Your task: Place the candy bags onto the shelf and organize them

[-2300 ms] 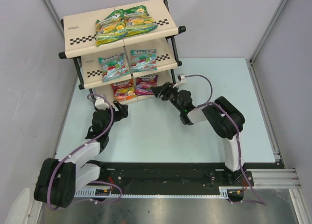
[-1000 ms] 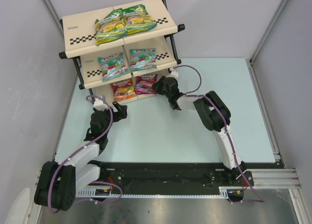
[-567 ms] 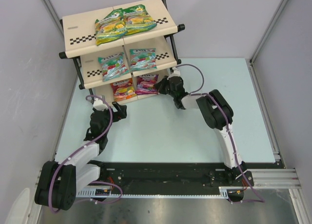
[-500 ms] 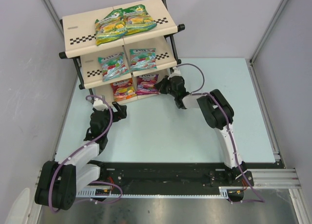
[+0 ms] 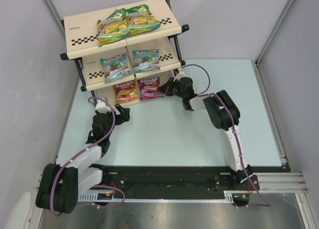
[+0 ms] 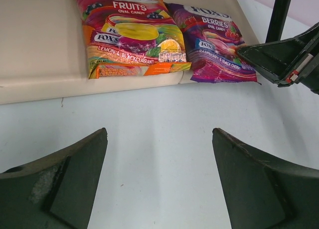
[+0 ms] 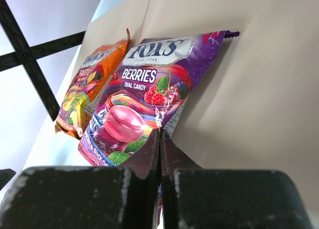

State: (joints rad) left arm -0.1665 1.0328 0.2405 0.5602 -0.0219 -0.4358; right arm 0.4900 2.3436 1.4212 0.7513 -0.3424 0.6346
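Right tool (image 7: 160, 138) reaches low, fingers together against purple bag (image 7: 144, 102).

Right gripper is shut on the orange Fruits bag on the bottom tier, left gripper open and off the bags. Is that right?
Not quite. The right gripper is shut on the edge of the purple Berries bag, not the orange Fruits bag beside it; the right wrist view shows this. The rest holds: both bags lie on the bottom tier, and the left gripper is open, apart from them.
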